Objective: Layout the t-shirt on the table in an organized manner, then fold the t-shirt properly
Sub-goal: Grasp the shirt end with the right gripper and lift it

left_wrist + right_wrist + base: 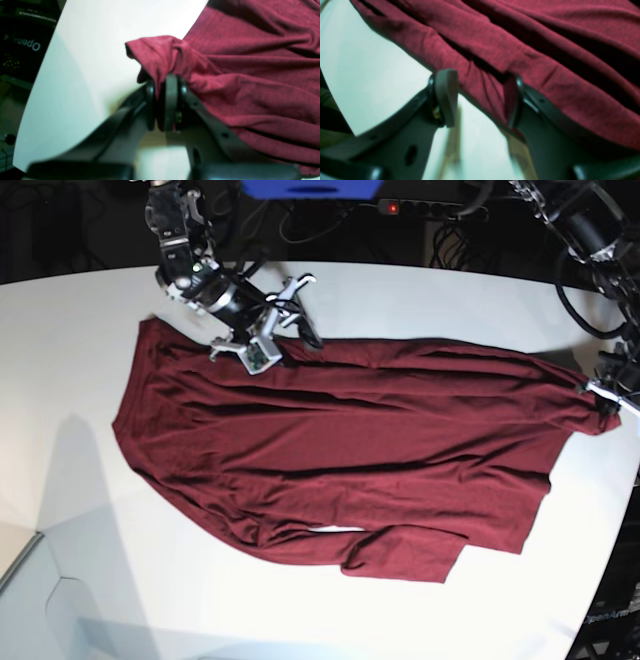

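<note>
The t-shirt (350,450) lies spread across the white bench (420,290), rumpled into long ridges, one sleeve doubled under along the near hem. It looks soft and light, the sort of knit that sags and slides instead of holding a line. The left end effector (163,105) is pinched tight on a bunched corner of cloth, which drapes away to one side of it. The right end effector (480,100) stands parted astride the shirt's edge, a fold lying between its pads, nothing gripped yet. I'd say hems and corners are the places to take it.
</note>
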Robot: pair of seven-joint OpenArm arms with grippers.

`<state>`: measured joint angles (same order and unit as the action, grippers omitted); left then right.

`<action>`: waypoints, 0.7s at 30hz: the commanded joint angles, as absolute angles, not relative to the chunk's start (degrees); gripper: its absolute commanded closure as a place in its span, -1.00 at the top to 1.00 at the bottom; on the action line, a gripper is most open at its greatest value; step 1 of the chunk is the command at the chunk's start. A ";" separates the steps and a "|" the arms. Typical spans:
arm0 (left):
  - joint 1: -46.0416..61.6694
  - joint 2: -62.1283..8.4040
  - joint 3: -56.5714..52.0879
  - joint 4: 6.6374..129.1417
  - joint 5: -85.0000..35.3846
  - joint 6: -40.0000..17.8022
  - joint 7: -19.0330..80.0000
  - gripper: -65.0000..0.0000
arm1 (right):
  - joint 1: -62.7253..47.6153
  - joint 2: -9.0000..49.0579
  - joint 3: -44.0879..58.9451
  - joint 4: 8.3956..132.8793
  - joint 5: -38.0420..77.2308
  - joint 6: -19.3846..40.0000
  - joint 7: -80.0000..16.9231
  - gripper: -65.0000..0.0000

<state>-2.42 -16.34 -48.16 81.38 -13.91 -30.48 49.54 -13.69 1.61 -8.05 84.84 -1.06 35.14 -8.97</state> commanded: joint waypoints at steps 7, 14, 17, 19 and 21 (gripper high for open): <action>-3.03 -17.63 -48.40 82.15 -14.55 -30.55 48.48 -0.99 | -13.67 1.71 -8.04 85.67 0.04 35.47 -7.43 -0.49; -3.03 -17.71 -48.40 82.15 -14.55 -30.55 48.48 -0.99 | -13.67 2.51 -8.04 85.14 0.04 35.47 -7.52 -1.00; -3.03 -17.71 -48.40 82.15 -14.55 -30.55 48.48 -0.99 | -13.41 2.51 -8.04 83.82 0.04 35.47 -7.52 -1.00; -3.03 -17.71 -48.40 82.15 -14.55 -30.55 48.48 -0.99 | -13.58 2.51 -8.04 83.74 0.04 35.47 -7.43 -1.00; -3.03 -17.63 -48.40 82.15 -14.55 -30.55 48.48 -0.99 | -13.67 2.51 -8.04 83.82 0.04 35.47 -7.43 -1.00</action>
<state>-2.39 -16.34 -48.18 81.36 -13.91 -30.48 49.54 -13.87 2.68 -8.05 83.02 -0.80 35.14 -8.38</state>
